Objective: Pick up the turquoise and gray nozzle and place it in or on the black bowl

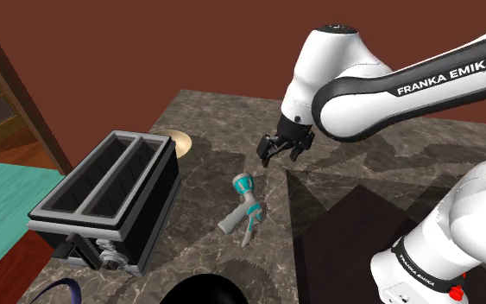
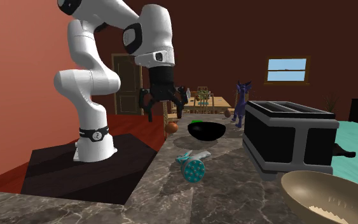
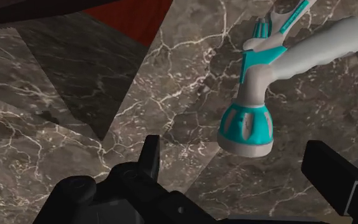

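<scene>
The turquoise and grey nozzle [image 1: 243,205] lies on its side on the dark marble counter, its round head [image 3: 247,126] pointing toward my gripper. In the second exterior view the nozzle [image 2: 193,167] rests in front of the black bowl [image 2: 206,131]. In the shoulder view the black bowl [image 1: 202,290] sits at the counter's near edge, partly cut off. My gripper [image 1: 280,152] hovers above the counter just past the nozzle's head, open and holding nothing. In the wrist view the fingers [image 3: 151,156] stand wide apart with the nozzle ahead of them, untouched.
A black two-slot toaster [image 1: 107,197] stands on the shoulder view's left of the nozzle. A tan bowl [image 1: 173,140] sits behind the toaster. My dark stand [image 2: 88,168] adjoins the counter. A purple figure [image 2: 241,102] stands beyond the black bowl.
</scene>
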You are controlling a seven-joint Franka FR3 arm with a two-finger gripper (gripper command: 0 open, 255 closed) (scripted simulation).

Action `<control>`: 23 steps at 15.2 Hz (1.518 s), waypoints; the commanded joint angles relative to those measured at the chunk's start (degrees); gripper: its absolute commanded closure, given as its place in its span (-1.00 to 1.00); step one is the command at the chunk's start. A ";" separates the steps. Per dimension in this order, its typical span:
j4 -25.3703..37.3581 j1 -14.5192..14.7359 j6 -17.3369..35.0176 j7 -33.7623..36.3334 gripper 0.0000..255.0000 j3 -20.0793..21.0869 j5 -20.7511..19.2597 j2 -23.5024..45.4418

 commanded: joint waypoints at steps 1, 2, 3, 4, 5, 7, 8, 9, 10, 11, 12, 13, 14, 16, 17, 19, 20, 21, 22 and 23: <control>-0.07 -0.54 4.47 3.02 -1.00 2.62 -0.93 4.16; 0.15 -1.11 6.65 4.70 -1.00 3.97 -1.88 6.56; 0.47 -1.82 8.78 6.58 -1.00 5.36 -3.14 9.04; 0.89 -2.69 10.85 8.71 -1.00 6.79 -4.79 11.61; 1.41 -3.75 12.83 11.14 -1.00 8.29 -6.89 14.26; 2.79 -6.18 16.41 17.31 -1.00 11.15 -12.98 19.88; 3.70 -7.37 17.89 21.19 -1.00 12.30 -17.15 22.87; 4.77 -8.29 19.10 25.59 -1.00 13.04 -22.08 25.97; 4.88 -8.31 19.80 26.84 -1.00 12.70 -23.81 27.05; 5.02 -8.38 20.46 28.14 -1.00 12.41 -25.62 28.15; 5.19 -8.45 21.10 29.49 -1.00 12.10 -27.49 29.25; 5.39 -8.43 21.70 30.88 -1.00 11.69 -29.41 30.36; 5.62 -8.33 22.27 32.30 -1.00 11.19 -31.37 31.47; 6.16 -7.88 23.33 35.17 -1.00 9.92 -35.31 33.68; 6.33 -7.64 23.63 35.98 -1.00 9.46 -36.41 34.30; 6.33 -7.56 23.63 35.96 -1.00 9.38 -36.38 34.30; 6.33 -7.56 23.63 35.96 -1.00 9.38 -36.38 34.30; 6.33 -7.56 23.63 35.96 -1.00 9.38 -36.38 34.30; 6.33 -7.56 23.63 35.96 -1.00 9.38 -36.38 34.30; 6.33 -7.56 23.63 35.96 -1.00 9.38 -36.38 34.30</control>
